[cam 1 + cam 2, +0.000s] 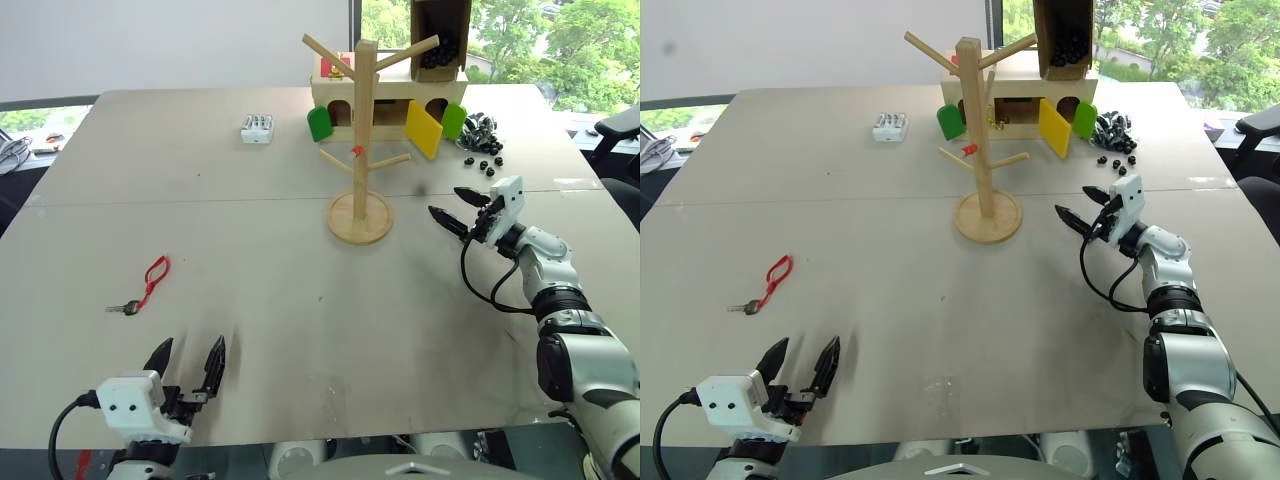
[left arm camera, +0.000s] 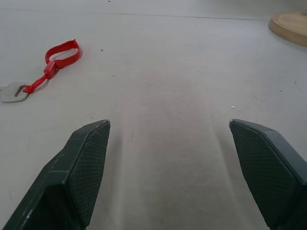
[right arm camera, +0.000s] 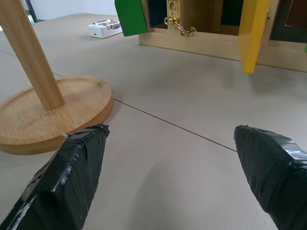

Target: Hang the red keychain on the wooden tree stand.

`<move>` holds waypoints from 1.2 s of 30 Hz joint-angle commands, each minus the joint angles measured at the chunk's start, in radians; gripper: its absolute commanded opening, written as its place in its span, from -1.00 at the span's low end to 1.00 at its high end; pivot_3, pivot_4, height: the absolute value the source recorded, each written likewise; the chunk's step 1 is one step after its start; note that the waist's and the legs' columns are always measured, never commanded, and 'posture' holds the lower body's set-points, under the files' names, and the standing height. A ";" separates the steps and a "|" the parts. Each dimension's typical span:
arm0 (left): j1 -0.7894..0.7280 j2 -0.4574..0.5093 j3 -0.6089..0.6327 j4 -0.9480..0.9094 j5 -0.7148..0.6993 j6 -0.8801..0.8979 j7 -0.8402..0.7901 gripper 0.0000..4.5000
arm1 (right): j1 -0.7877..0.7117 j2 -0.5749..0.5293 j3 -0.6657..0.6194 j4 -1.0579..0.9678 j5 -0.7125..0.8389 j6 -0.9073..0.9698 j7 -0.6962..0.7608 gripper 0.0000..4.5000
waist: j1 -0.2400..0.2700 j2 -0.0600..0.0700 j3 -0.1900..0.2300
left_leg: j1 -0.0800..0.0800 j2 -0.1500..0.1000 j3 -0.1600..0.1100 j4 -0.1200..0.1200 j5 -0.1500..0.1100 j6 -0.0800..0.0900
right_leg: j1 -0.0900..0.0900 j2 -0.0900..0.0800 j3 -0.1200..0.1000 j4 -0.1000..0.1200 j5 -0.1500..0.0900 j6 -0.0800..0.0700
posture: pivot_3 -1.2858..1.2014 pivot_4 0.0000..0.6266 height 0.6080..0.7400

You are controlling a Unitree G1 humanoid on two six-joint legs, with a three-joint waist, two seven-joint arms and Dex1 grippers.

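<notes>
Two grippers, left [image 1: 187, 362] and right [image 1: 452, 209], gape empty; we risk pinching the flat keychain [image 1: 148, 284] off-centre, dropping it before the stand [image 1: 361, 140].

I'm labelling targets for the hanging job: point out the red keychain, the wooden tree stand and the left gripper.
red keychain [image 1: 155, 272]: left eye view, red cord loop.
wooden tree stand [image 1: 365, 120]: left eye view, pole.
left gripper [image 1: 187, 362]: left eye view, midway between open fingertips.
</notes>
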 commanded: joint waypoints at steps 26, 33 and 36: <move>-0.066 0.025 0.054 -0.043 -0.038 0.045 0.053 0.83 | 0.074 -0.038 0.009 -0.147 0.032 -0.067 0.170 1.00 | 0.004 0.000 0.000 | 0.000 0.000 0.000 0.000 0.000 0.000 | 0.000 0.000 0.000 0.000 0.000 0.000 | 0.03 -0.52 1.00; -0.248 0.072 0.143 -0.079 -0.129 0.193 0.188 0.83 | 0.351 -0.121 0.122 -0.563 0.120 0.006 0.498 1.00 | 0.009 0.000 -0.001 | 0.000 0.000 -0.001 0.001 0.000 0.000 | 0.001 0.000 -0.001 0.000 0.000 0.000 | 0.03 -0.52 1.00; -0.340 0.116 0.167 -0.055 -0.124 0.263 0.235 0.83 | 0.433 -0.157 0.154 -0.677 0.155 0.021 0.569 1.00 | 0.009 0.000 -0.001 | 0.001 0.000 -0.003 0.001 0.000 0.000 | 0.003 0.000 -0.003 0.001 0.000 0.000 | 0.03 -0.52 1.00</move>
